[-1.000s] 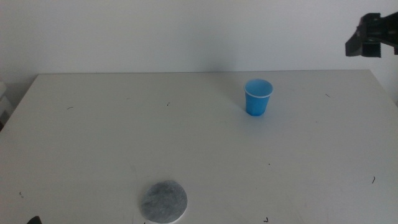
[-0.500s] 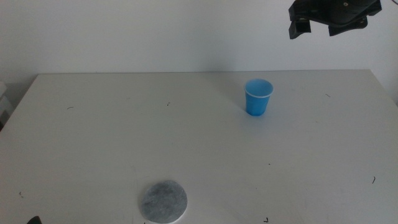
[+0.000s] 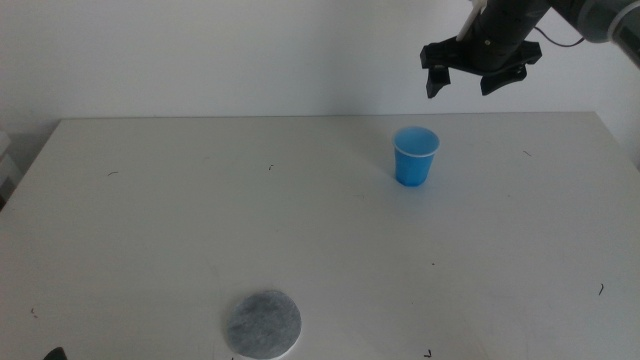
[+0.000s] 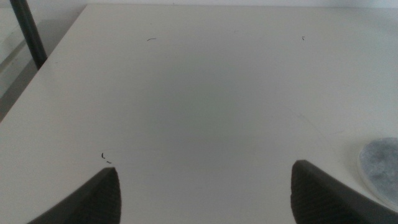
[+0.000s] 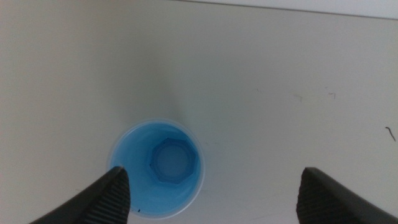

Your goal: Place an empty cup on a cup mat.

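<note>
The blue cup (image 3: 415, 156) stands upright on the table's far right part, empty inside, as the right wrist view of the cup (image 5: 157, 168) shows from above. My right gripper (image 3: 476, 82) hangs open in the air above the cup and a little to its right, its jaws spread wide and nothing between them; the same gripper (image 5: 211, 193) frames the cup in the right wrist view. The cup mat (image 3: 262, 324) lies flat at the table's near edge, left of centre; its rim also shows as the cup mat (image 4: 380, 166). My left gripper (image 4: 202, 193) waits open near the front left edge.
The white table (image 3: 200, 220) carries only small dark specks between cup and mat. A white wall stands behind the far edge. A dark post (image 4: 28, 34) stands off the table's side in the left wrist view.
My right gripper has swung in from the right edge of the middle view, moving left and lower until it hangs over the cup. Cup and mat have not moved.
</note>
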Robot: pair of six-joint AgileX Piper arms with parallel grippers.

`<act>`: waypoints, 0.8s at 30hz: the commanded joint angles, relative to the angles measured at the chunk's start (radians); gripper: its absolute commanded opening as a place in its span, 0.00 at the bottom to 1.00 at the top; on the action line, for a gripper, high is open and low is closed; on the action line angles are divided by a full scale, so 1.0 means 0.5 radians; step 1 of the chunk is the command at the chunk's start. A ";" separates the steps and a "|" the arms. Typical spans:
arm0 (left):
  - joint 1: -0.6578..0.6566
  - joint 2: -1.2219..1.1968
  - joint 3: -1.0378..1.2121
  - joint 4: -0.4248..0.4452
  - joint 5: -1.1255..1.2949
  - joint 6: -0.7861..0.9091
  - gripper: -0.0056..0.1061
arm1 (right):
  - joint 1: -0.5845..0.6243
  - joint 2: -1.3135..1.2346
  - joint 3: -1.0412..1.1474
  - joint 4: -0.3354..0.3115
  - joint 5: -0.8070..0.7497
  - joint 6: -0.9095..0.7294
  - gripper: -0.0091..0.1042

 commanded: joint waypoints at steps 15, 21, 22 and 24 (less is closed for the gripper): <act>0.002 -0.026 -0.012 0.001 -0.132 -0.021 0.99 | -0.020 0.228 -0.093 0.076 -0.087 0.004 0.85; 0.002 -0.026 -0.012 0.001 -0.132 -0.021 0.99 | -0.020 0.279 -0.093 0.076 -0.171 0.004 0.65; 0.002 -0.026 -0.012 0.001 -0.132 -0.021 0.99 | -0.020 0.284 -0.093 0.076 -0.172 0.004 0.59; 0.002 -0.026 -0.012 0.001 -0.132 -0.021 0.99 | -0.020 0.291 -0.093 0.076 -0.174 0.004 0.45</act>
